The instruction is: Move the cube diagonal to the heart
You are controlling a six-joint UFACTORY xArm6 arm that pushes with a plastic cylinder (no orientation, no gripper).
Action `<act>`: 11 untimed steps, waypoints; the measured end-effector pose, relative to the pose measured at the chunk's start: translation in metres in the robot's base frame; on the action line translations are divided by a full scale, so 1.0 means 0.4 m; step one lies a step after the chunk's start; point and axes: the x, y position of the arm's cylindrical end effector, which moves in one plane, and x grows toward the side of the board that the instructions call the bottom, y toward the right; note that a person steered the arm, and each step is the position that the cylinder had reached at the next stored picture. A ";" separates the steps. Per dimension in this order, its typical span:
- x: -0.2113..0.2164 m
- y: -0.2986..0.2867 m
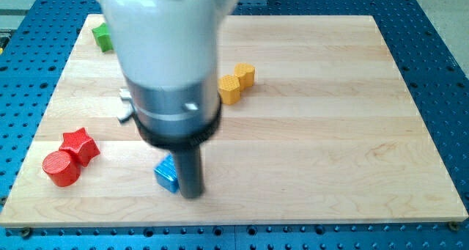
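The blue cube (167, 174) lies near the view's bottom edge of the wooden board (330, 133), a little left of centre, partly hidden behind my rod; my tip (192, 196) rests on the board just at the cube's right side, touching it or very nearly so, which reads as a stance for shoving the cube toward the view's left; there is no pincer here to spread or press together, only the straight rod, so nothing is being pinched. The yellow heart (230, 89) sits well apart, toward the view's top and right of the cube, with a yellow hexagonal block (245, 75) touching its lower left; since the cube is already lower and to the left of the heart, I judge a diagonal placing to be roughly in hand, though still far off. At the view's left a red star (80, 145) and a red cylinder (60, 168) sit touching; a green block (101, 36), shape unclear, peeks out at the top left beside the arm's body.
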 end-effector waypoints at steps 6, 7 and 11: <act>-0.129 -0.004; -0.083 -0.112; -0.255 0.279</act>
